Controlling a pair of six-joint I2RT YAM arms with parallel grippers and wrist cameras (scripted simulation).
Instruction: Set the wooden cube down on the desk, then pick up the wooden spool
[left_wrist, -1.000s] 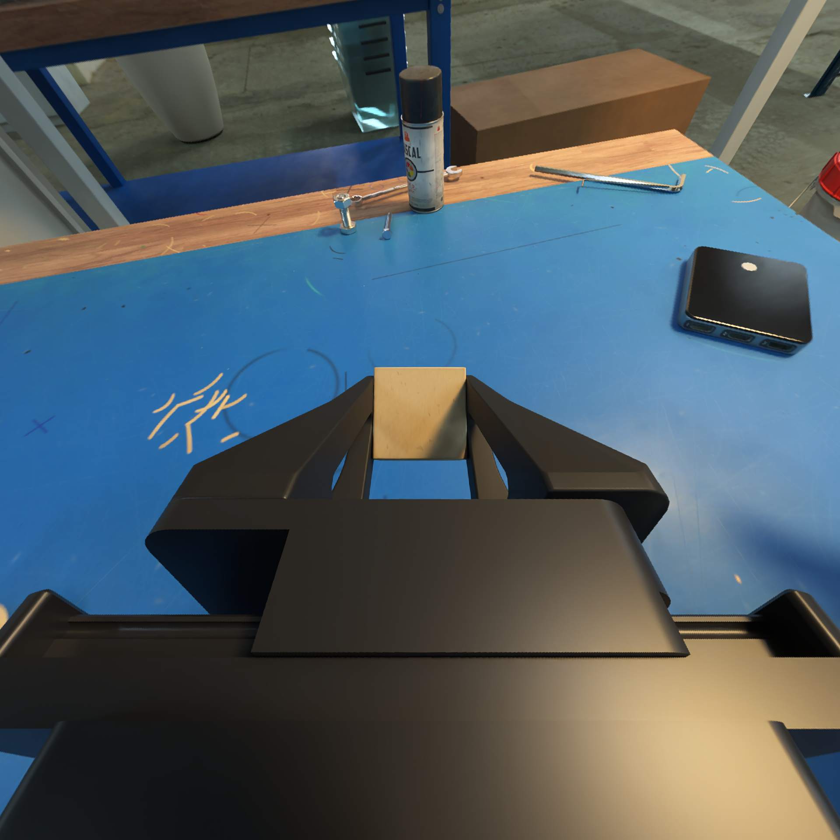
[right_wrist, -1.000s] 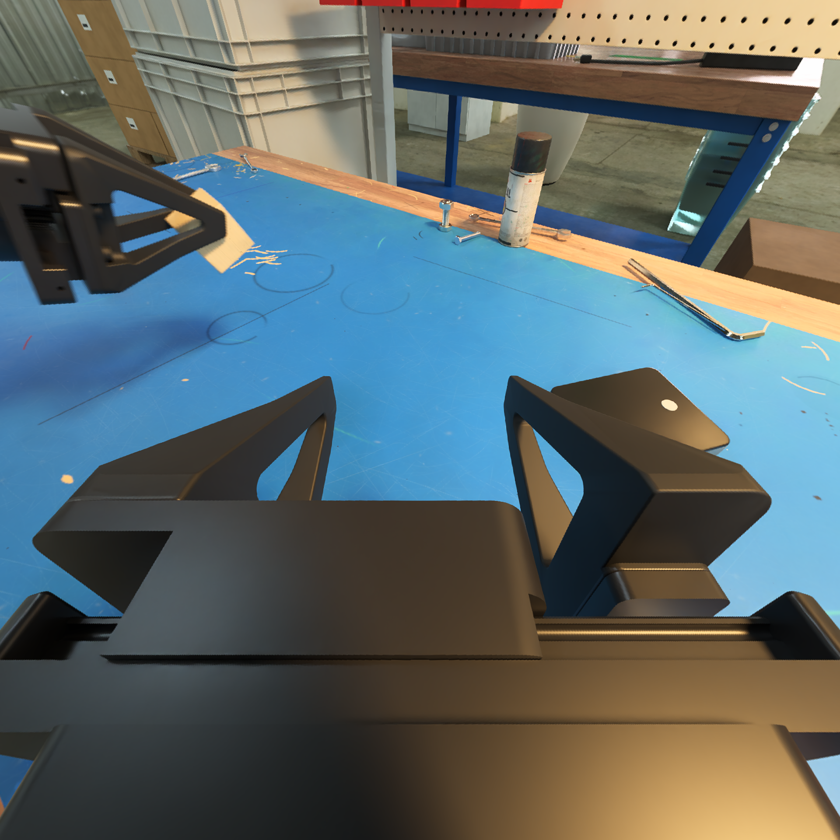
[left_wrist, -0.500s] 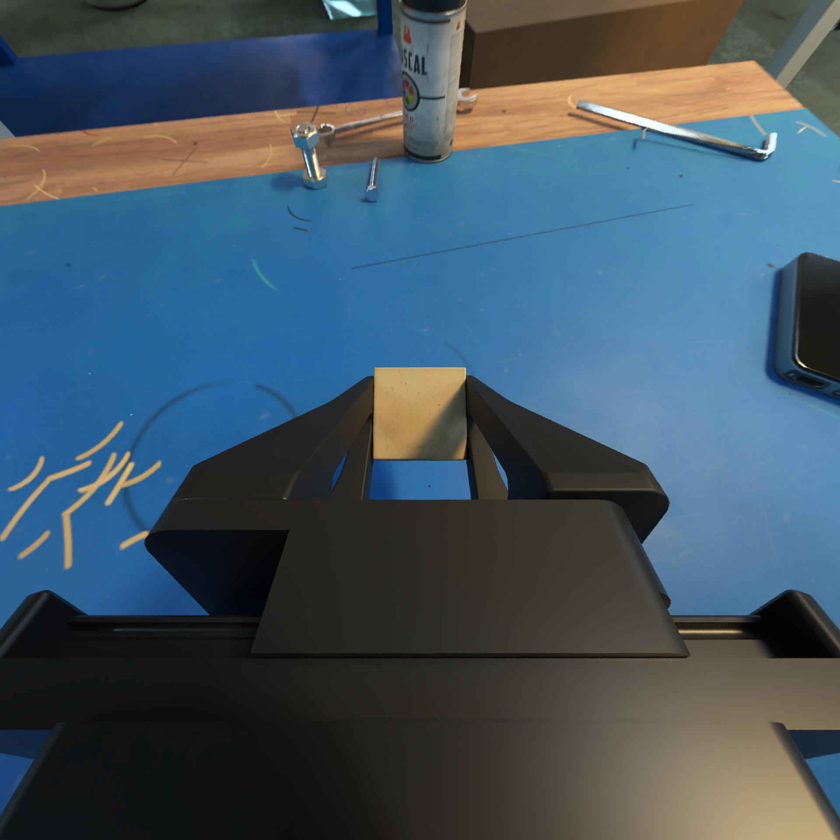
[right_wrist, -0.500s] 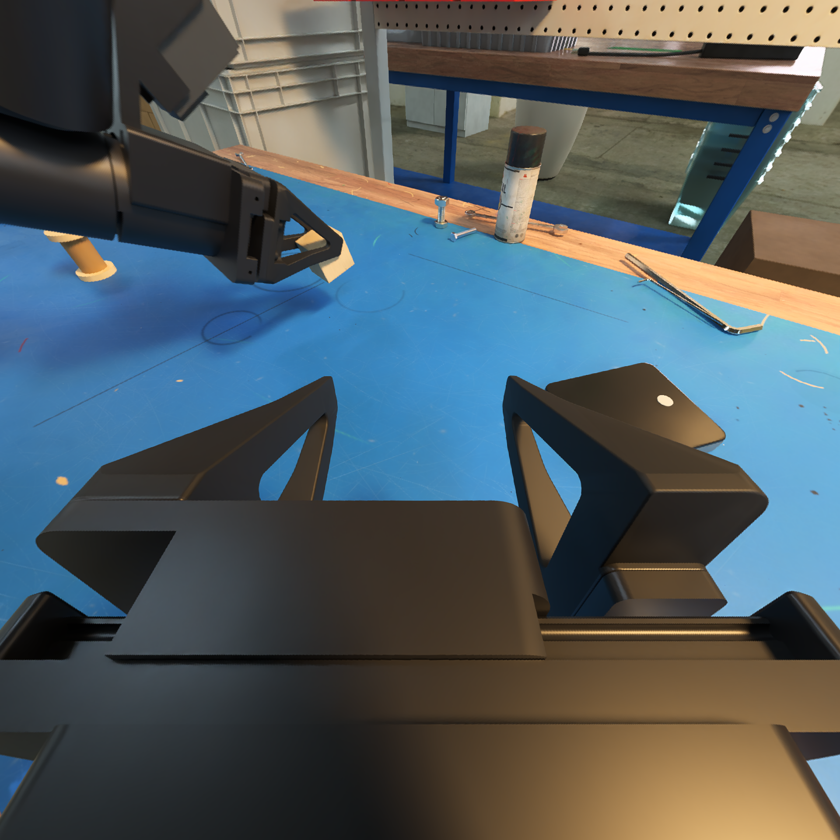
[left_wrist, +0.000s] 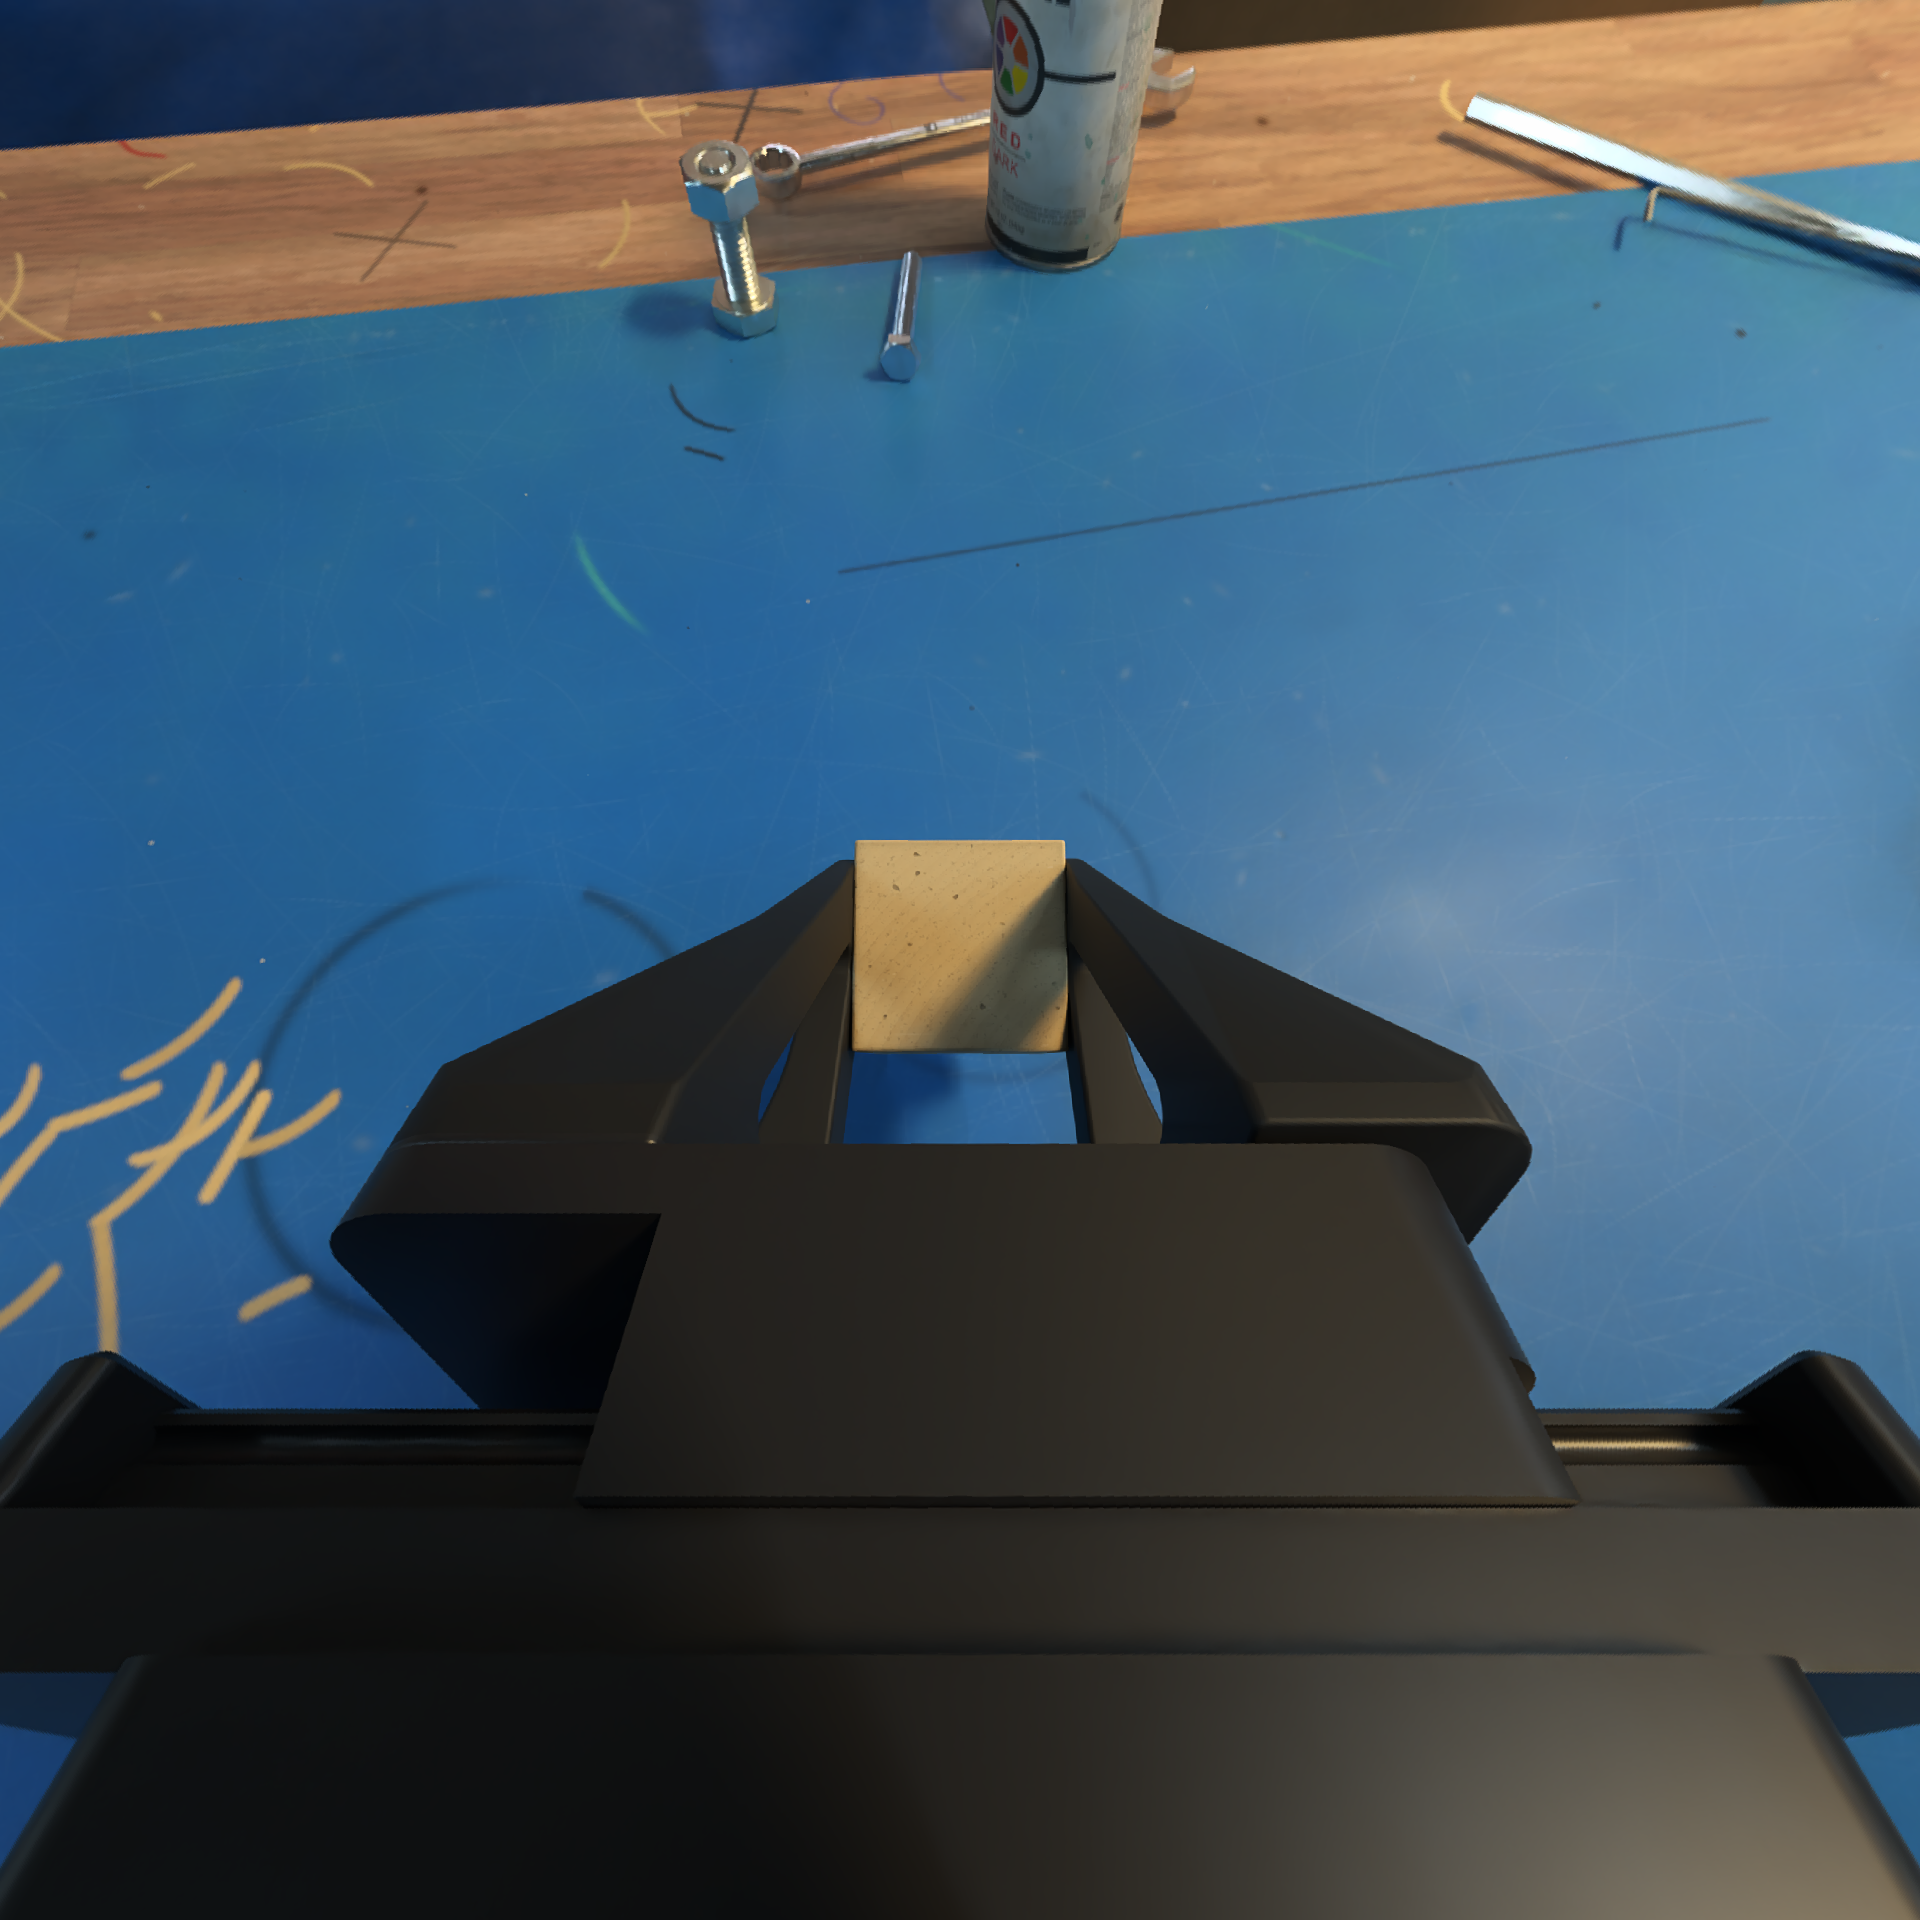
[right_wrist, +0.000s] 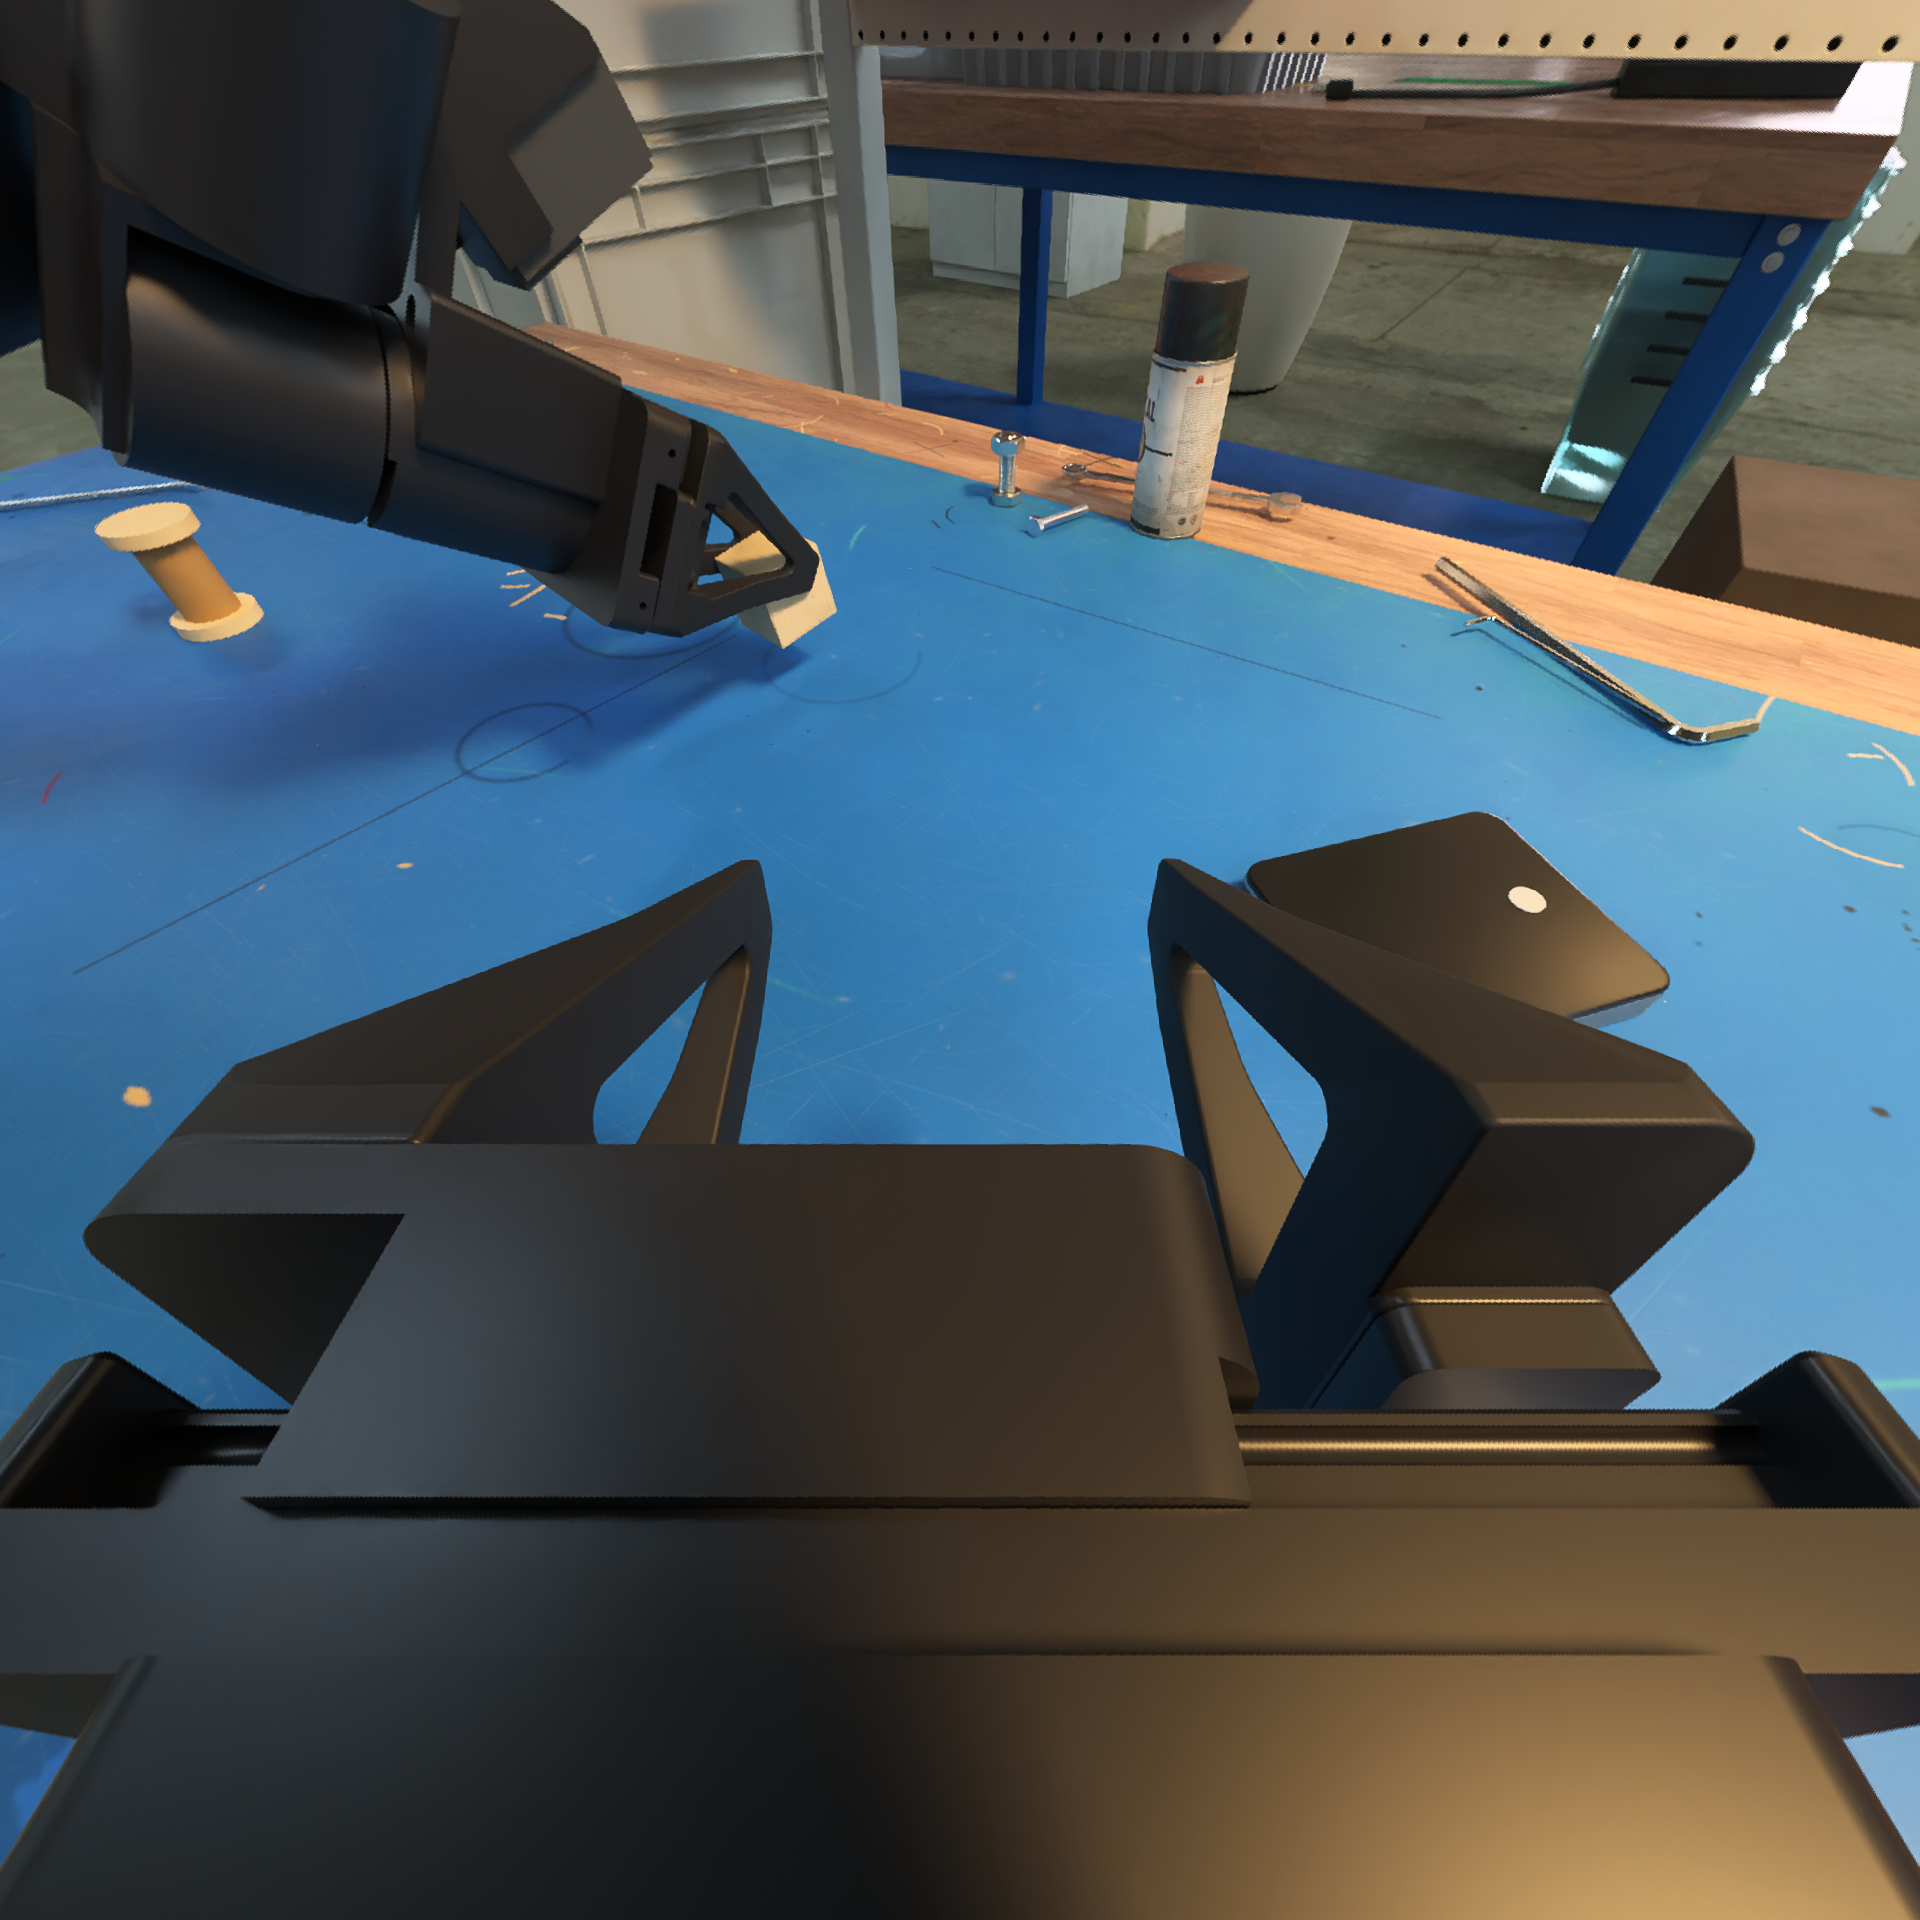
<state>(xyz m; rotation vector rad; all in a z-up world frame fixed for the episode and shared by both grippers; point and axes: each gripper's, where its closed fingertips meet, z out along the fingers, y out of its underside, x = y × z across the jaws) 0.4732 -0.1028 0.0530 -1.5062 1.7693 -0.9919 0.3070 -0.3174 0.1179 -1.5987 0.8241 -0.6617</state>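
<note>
My left gripper (left_wrist: 960, 940) is shut on the pale wooden cube (left_wrist: 958, 943), which sits between its fingertips just above the blue desk mat (left_wrist: 1351, 727). The right wrist view shows this gripper (right_wrist: 781, 594) tilted down, with the cube (right_wrist: 795, 618) close over the mat; I cannot tell whether it touches. The wooden spool (right_wrist: 185, 575) stands upright on the mat at the far left, behind the left arm. My right gripper (right_wrist: 961, 914) is open and empty, low over the mat.
A spray can (left_wrist: 1065, 135), an upright bolt (left_wrist: 732, 249), a loose bolt (left_wrist: 902, 312) and a wrench (left_wrist: 873, 140) sit at the wooden far edge. A bent metal rod (right_wrist: 1579, 655) lies at the right. A flat black box (right_wrist: 1455, 914) lies beside my right gripper's right finger.
My left gripper has moved forward and down toward the mat with the cube still held. The spool has come into the right wrist view. The right gripper has stayed put.
</note>
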